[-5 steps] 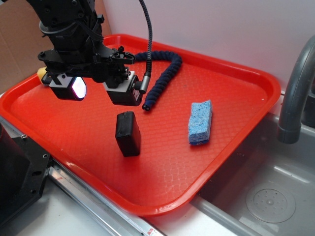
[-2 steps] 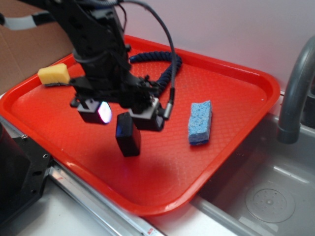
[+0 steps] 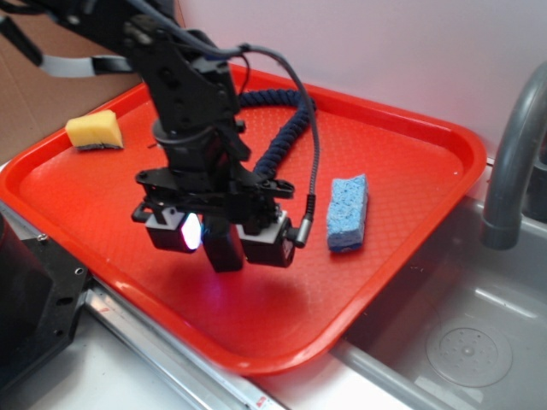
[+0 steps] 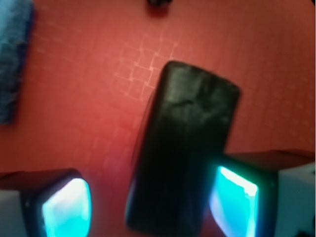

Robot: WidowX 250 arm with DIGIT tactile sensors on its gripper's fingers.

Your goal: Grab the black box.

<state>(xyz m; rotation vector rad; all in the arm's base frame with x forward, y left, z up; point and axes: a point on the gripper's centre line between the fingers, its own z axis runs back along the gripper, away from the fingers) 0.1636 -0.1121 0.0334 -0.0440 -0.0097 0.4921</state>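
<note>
The black box stands on the red tray, mostly hidden between my two glowing fingers. My gripper has come down around it and is open. In the wrist view the black box fills the middle, lying between the two cyan-lit pads. The right pad is next to its side and the left pad stands clearly apart from it. My gripper straddles the box's near end.
A blue sponge lies right of the gripper. A dark blue braided rope curls at the tray's back. A yellow sponge sits at the tray's left corner. A grey faucet and sink are at the right.
My gripper has moved toward the front right and down, from behind the black box to straddling it. The box has not moved.
</note>
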